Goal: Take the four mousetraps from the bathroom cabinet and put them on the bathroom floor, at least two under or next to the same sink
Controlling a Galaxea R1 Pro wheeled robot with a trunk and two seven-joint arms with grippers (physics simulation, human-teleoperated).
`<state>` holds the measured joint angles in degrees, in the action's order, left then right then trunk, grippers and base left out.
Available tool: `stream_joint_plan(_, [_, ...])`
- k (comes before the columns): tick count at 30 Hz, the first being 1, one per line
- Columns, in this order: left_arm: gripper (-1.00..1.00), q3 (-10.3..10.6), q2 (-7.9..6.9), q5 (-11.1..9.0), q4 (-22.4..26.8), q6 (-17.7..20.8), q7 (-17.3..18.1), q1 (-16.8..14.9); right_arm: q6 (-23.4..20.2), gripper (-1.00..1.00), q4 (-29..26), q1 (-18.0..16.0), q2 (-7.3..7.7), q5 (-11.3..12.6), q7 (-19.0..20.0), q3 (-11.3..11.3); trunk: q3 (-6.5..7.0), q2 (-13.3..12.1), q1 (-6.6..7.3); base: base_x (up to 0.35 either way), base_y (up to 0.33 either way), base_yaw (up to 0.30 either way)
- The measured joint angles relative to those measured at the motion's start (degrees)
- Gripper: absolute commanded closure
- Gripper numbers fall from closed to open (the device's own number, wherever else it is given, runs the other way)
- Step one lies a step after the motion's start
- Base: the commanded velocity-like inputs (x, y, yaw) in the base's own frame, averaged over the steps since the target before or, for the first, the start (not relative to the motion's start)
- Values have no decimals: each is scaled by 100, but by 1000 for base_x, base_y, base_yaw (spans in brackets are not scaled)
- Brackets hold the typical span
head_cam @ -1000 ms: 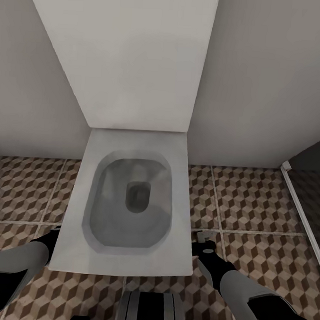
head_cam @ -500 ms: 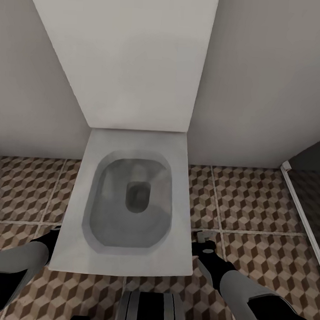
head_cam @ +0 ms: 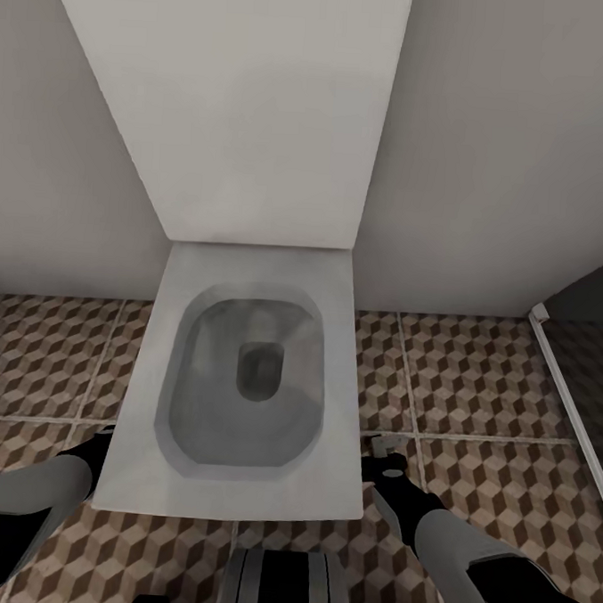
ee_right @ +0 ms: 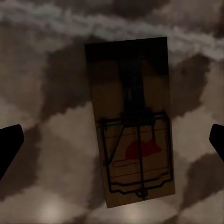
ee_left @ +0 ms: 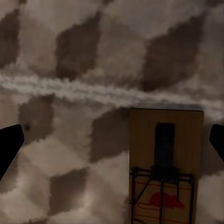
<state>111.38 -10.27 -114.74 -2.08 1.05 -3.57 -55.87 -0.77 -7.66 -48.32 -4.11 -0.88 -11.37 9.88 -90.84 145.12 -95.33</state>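
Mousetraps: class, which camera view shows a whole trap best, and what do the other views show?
The right wrist view: its mousetrap lies whole on the bathroom floor, with wire and red mark clear. The left wrist view crops another mousetrap at the frame edge. In the head view I can make out no trap beside the toilet.

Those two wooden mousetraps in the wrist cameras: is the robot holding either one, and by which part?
Neither. Each flat wooden mousetrap, one below the left gripper at, one below the right gripper at, lies on the cube-patterned tile floor, fingers spread wide apart.
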Motion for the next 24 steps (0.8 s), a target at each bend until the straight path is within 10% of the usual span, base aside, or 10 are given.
stream_joint_plan(24, [-100, -5, 2, -5, -6, -430, 1, -1, 399, -100, -64, 4, 37, 0, 47, 16, 0, 0, 0, 0, 0, 0])
